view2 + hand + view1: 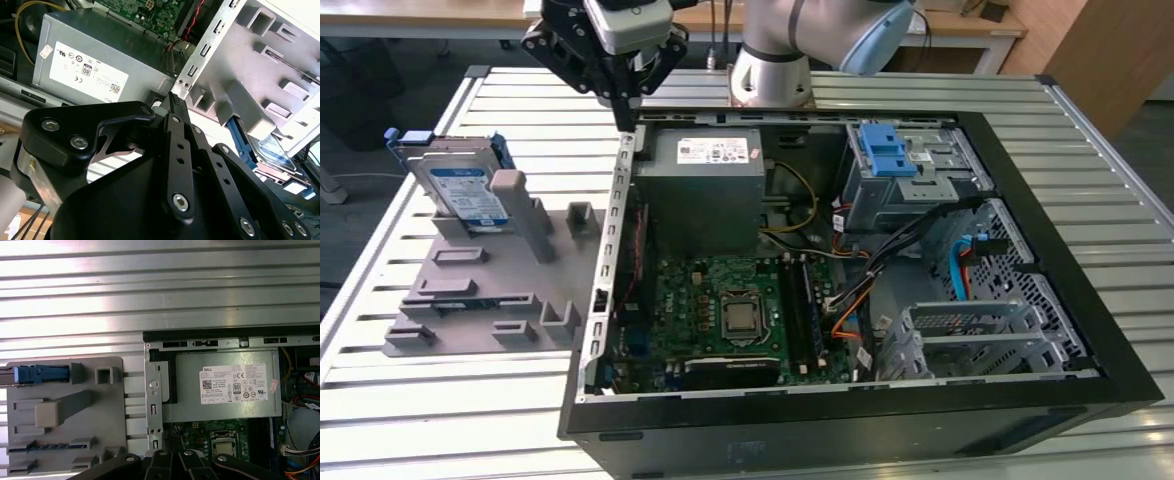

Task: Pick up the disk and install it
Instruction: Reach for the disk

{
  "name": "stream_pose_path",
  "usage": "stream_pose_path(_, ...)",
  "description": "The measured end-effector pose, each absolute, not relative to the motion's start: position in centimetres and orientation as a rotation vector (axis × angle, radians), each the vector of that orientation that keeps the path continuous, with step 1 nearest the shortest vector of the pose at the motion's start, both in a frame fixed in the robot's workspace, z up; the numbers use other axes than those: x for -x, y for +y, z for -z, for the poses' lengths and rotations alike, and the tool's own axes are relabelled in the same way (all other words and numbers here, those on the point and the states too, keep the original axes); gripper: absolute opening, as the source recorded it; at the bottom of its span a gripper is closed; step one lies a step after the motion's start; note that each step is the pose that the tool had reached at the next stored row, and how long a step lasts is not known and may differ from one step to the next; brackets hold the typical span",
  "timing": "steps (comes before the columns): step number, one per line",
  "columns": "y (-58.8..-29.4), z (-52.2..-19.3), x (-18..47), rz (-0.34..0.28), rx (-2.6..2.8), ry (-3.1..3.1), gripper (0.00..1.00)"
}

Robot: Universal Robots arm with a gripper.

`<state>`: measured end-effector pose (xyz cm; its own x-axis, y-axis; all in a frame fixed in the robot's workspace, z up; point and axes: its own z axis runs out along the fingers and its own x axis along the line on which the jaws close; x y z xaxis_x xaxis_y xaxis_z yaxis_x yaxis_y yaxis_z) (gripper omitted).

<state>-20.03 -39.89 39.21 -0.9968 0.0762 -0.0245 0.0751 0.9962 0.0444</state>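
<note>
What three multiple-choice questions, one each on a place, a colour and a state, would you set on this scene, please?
1. Where is the disk?
A. inside the computer case
B. standing in the grey fixture at the exterior view's left of the case
C. in the gripper

2. What colour is the disk's carrier?
A. red
B. blue
C. yellow

3. What does the gripper hold?
A. nothing
B. the disk
C. a screwdriver

Answers:
1 B: the disk stands on edge in a fixture slot outside the case.
2 B: blue plastic frames it in the exterior view and the first wrist view.
3 A: it hangs shut and empty over the case's edge by the power supply.
</note>
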Motion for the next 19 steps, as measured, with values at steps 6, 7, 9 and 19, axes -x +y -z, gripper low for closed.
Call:
stream_pose_path(6, -39.9, -39.2, 20.4, -0.068, -0.118, 3.113, 0.11)
stream_pose_path(7, -39.9, -39.2, 20.4, -0.068, -0.118, 3.112, 0.11)
stream_pose_path(9, -39.9, -39.2, 20.6, -0.068, -0.118, 3.112, 0.11)
stream_pose_path(19, -39.9, -39.2, 21.1, -0.068, -0.118, 3.113, 0.11)
